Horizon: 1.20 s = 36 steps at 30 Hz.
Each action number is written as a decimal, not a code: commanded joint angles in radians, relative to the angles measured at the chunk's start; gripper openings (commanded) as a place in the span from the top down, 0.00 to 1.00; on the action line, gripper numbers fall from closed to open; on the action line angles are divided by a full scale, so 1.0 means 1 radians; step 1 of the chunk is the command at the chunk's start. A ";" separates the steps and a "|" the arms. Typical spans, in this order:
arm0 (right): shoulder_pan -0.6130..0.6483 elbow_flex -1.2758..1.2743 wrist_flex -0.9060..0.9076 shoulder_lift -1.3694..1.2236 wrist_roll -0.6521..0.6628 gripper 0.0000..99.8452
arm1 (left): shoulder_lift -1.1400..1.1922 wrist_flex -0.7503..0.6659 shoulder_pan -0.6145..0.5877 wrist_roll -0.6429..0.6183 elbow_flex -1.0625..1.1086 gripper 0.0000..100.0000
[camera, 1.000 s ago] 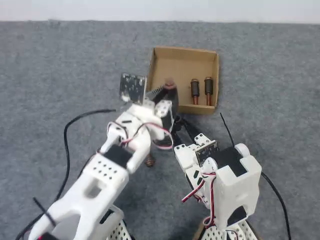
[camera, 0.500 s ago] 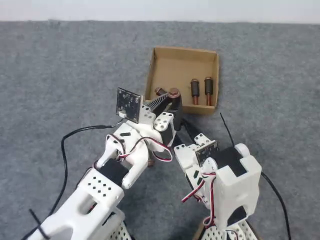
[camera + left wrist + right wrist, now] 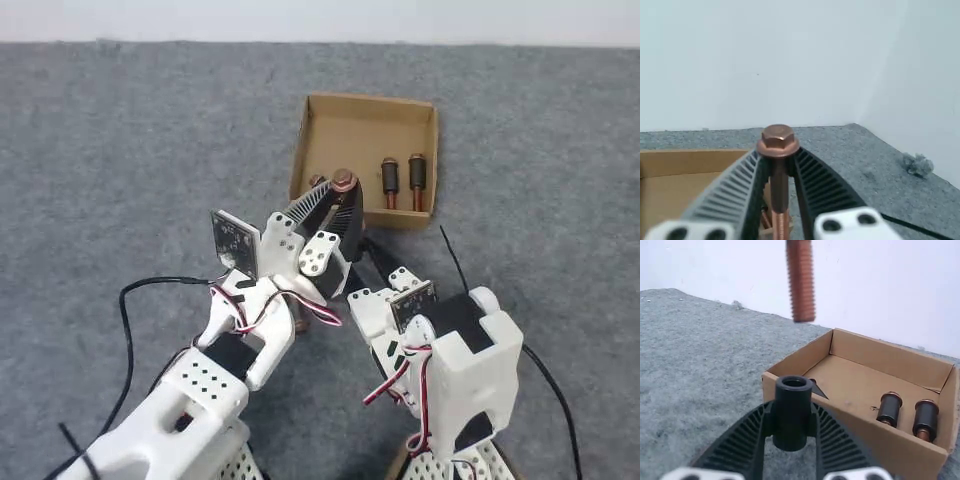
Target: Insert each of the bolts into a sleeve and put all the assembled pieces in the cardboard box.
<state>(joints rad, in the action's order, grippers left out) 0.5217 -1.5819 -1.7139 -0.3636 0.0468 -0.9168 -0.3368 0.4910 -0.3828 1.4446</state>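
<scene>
Left arm is raised with its wrist tipped up at the near wall of the open brown cardboard box (image 3: 368, 125). The left gripper (image 3: 776, 150) is clamped on a copper hex-head bolt (image 3: 777, 142), head up, threaded tip hanging above the black cylindrical sleeve (image 3: 791, 410) and clear of it. Right gripper (image 3: 791, 422) sits low, ribbed fingers closed on that sleeve, bore up. Two sleeved bolts (image 3: 391, 180) lie by the box's right wall, open grey carpet (image 3: 120, 150) all round.

Upright copper bolt (image 3: 778, 141) above black sleeve (image 3: 791, 412)
</scene>
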 commanded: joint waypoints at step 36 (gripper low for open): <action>0.008 -0.017 -0.008 0.021 0.017 0.99 | 0.164 -0.003 -0.040 0.049 -0.053 0.99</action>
<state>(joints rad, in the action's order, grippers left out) 0.5294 -1.5819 -1.7139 -0.3636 0.0468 -0.6943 -0.3644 0.4480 -0.3460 1.4032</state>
